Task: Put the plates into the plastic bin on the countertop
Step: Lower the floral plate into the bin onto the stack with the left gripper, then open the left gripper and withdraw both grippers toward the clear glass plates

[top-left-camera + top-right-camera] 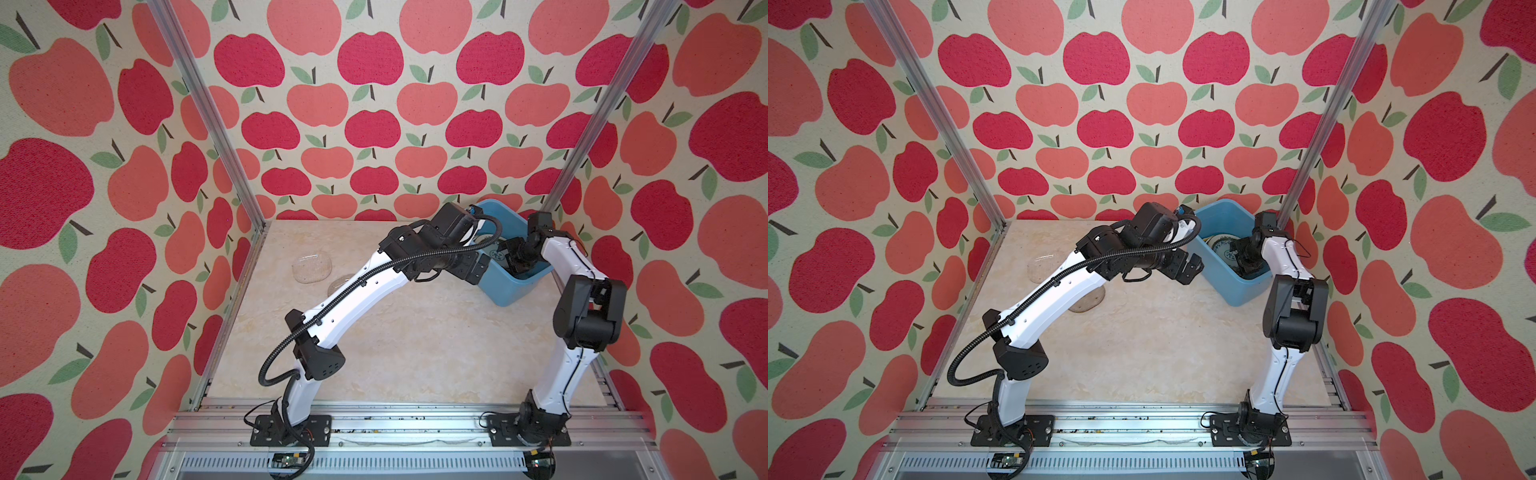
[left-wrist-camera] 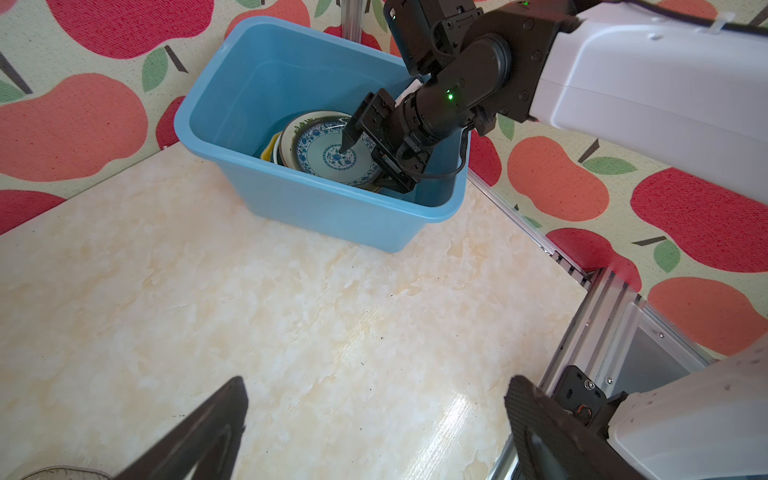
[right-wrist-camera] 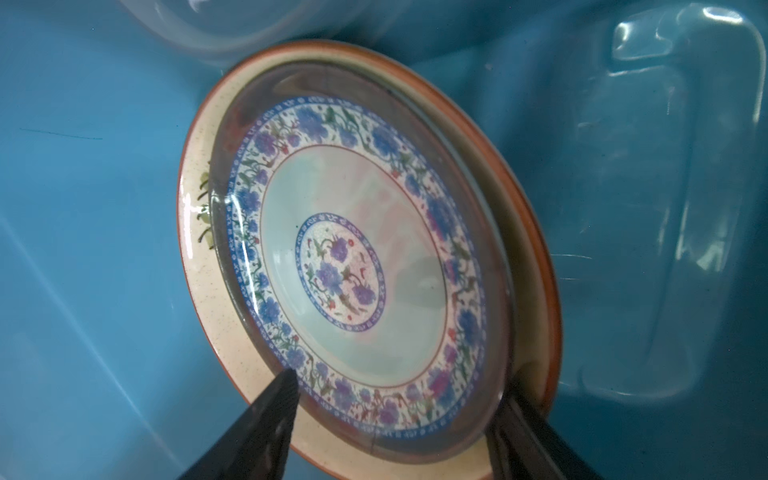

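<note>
**Blue-patterned plate in the bin, tool straddling its rim**

In the left wrist view the right tool (image 2: 368, 164) reaches into the plastic bin (image 2: 316, 216) at upper centre. Its jaws are parted, one finger at the face of the blue-patterned plate (image 2: 328, 156) and the other past its rim, so nothing is gripped. That plate lies tilted on a stack of other plates, with the cream plate (image 3: 195, 232) directly beneath it. The left tool (image 2: 376, 382) hangs wide and empty over the table (image 1: 415, 340), beside the bin. A clear glass plate (image 1: 311, 269) lies on the table at centre left. A second glass plate (image 1: 1088, 301) lies near it, partly hidden by the left arm.

Pulling out at an angle could hook a finger under the rim and drag or flip the plate, and the tilted stack may slide. The arms sit close together at the bin, so a careless exit could knock them together. The glass plates are flat and hard to see, so a grasp may skid off.
</note>
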You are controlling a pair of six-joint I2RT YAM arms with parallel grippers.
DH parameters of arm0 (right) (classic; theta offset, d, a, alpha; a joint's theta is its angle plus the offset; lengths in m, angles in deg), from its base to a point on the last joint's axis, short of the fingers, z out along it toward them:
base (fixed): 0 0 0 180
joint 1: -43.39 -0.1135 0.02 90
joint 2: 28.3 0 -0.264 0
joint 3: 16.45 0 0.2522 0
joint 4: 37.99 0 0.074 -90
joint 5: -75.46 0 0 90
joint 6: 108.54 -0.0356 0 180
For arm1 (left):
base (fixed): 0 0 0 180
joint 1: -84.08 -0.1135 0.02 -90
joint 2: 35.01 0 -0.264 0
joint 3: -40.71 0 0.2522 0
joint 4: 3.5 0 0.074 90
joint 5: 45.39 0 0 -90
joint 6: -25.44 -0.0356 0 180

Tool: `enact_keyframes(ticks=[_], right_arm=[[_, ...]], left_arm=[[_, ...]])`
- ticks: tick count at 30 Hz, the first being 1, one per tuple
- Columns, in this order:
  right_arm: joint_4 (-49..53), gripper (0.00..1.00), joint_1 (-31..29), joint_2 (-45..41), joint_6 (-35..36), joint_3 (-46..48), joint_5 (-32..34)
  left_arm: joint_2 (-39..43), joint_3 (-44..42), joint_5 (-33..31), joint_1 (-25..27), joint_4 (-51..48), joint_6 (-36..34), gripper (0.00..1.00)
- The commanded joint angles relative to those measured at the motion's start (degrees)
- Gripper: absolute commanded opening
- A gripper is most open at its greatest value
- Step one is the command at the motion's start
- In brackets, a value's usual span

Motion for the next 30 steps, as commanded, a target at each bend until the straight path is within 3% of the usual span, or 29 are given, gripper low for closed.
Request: enact_keyframes(ticks=[1, 5, 13, 18, 24, 30], right_arm=[[4.3, 0.76, -0.1, 0.3, 4.7, -4.4, 3.5], [10.7, 0.87, -0.9, -0.5, 8.9, -9.2, 9.2], [11.7, 0.87, -1.2, -4.3, 12.6, -10.8, 9.7], [3.9, 0.85, -3.4, -13.1, 18.6, -7.9, 6.1], [-9.3, 0.82, -11.3, -25.8, 24.8, 1.6, -6.7], [-16.7, 0.75, -24.7, -28.2, 23.5, 12.0, -15.5]], left_arm=[[1.2, -0.7, 0.2, -0.9, -0.9, 0.7, 0.99], [1.9, -1.6, 0.9, -1.7, -0.3, 2.0, 0.99], [5.8, -4.2, 0.3, -3.7, -0.9, 5.0, 0.99], [13.8, -12.2, -1.6, -7.1, -0.2, 10.1, 0.99], [29.4, -30.9, -3.2, -16.2, 0.6, 22.5, 0.99], [49.1, -56.4, 5.4, -33.7, 5.6, 35.2, 0.99]])
